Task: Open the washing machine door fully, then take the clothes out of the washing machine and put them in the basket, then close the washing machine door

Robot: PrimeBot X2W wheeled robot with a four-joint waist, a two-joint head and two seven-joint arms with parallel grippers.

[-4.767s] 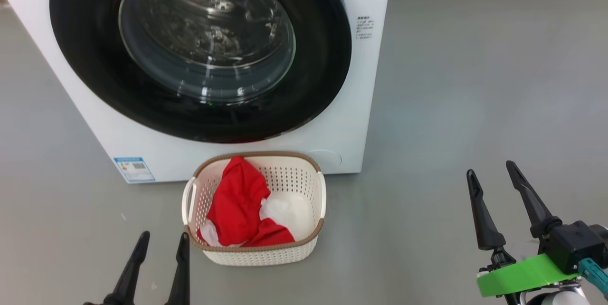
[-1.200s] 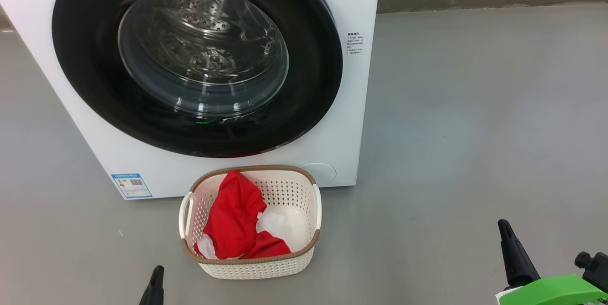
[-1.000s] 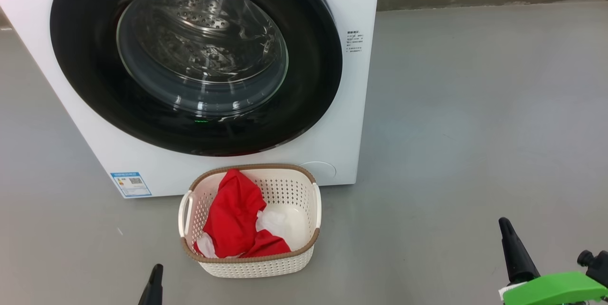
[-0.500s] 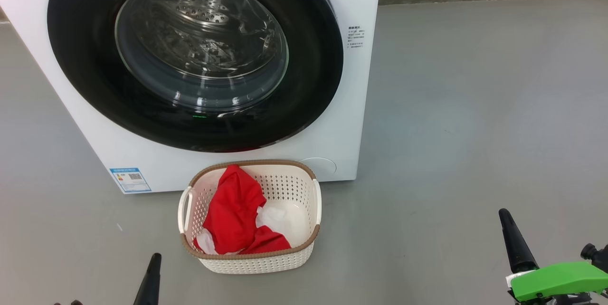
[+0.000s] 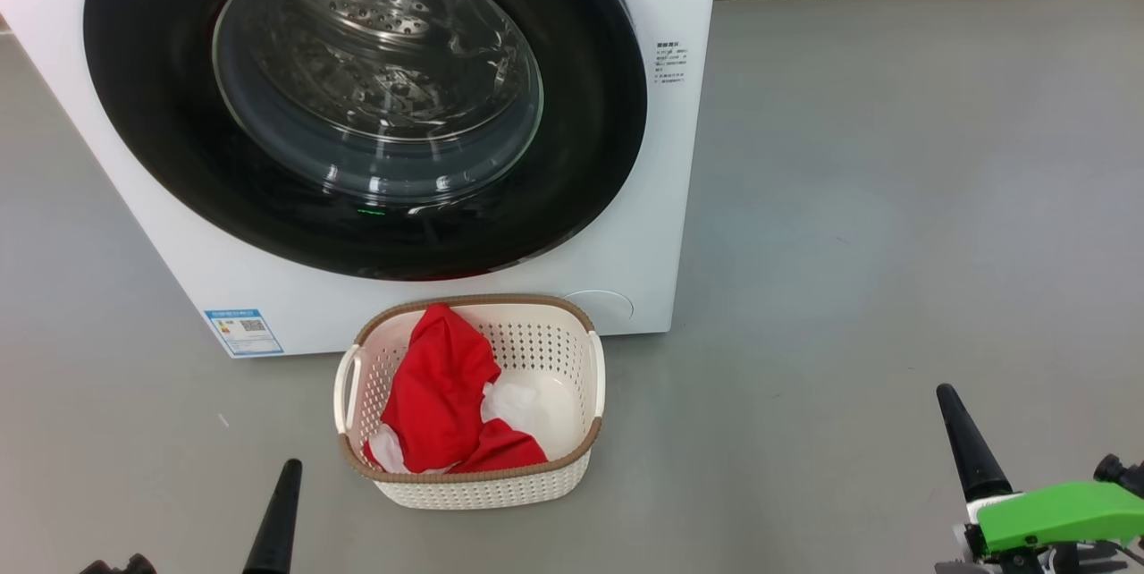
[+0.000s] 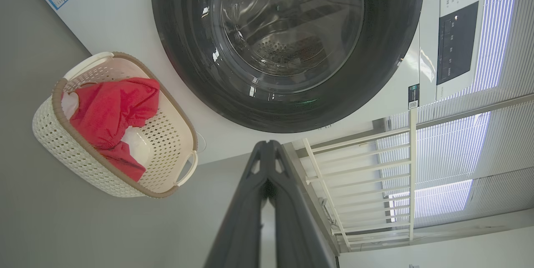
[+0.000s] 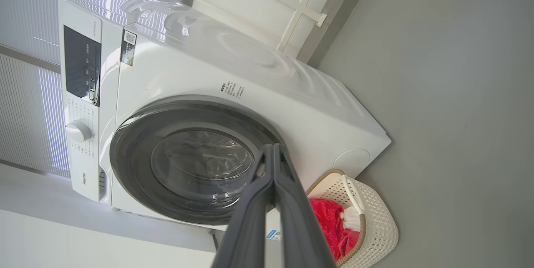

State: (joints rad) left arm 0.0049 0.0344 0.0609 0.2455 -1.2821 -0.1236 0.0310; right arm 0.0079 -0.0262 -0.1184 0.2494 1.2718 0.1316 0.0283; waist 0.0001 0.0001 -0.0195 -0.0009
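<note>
We see our left end effector (image 5: 284,480) pressed together, empty. Ahead and right of it the basket (image 5: 483,489) holds the clothes (image 5: 433,400): soft, light, best pinched at a fold. Beyond, the washing machine door (image 5: 143,109) looks shut. Our right end effector (image 5: 949,400): pressed together too.

The left gripper (image 5: 286,477) now has its two fingers pressed together, no longer spread apart. The right gripper (image 5: 949,409) has its fingers together now too. Both sit lower in the head view than before, close to the bottom edge.
</note>
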